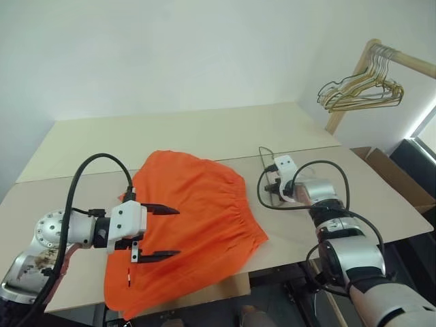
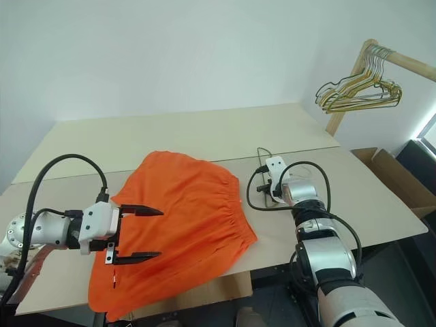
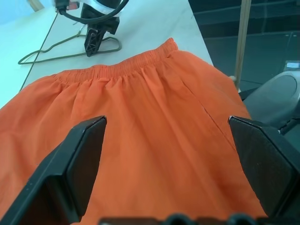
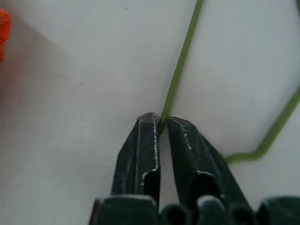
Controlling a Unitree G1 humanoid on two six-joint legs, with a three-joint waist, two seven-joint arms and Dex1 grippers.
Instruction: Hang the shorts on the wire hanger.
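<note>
Right hand (image 4: 159, 123) pinches thin green wire hanger (image 4: 180, 65).

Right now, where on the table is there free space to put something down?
Free: the far table strip behind the shorts, up to the wall. Crowded: beside the waistband, where the right gripper pinches the wire hanger.

orange shorts (image 1: 194, 218), green wire hanger (image 4: 180, 70)

Orange shorts (image 1: 194, 225) lie flat in the middle of the frame. The thin green wire hanger (image 4: 180, 65) lies just right of them.
</note>
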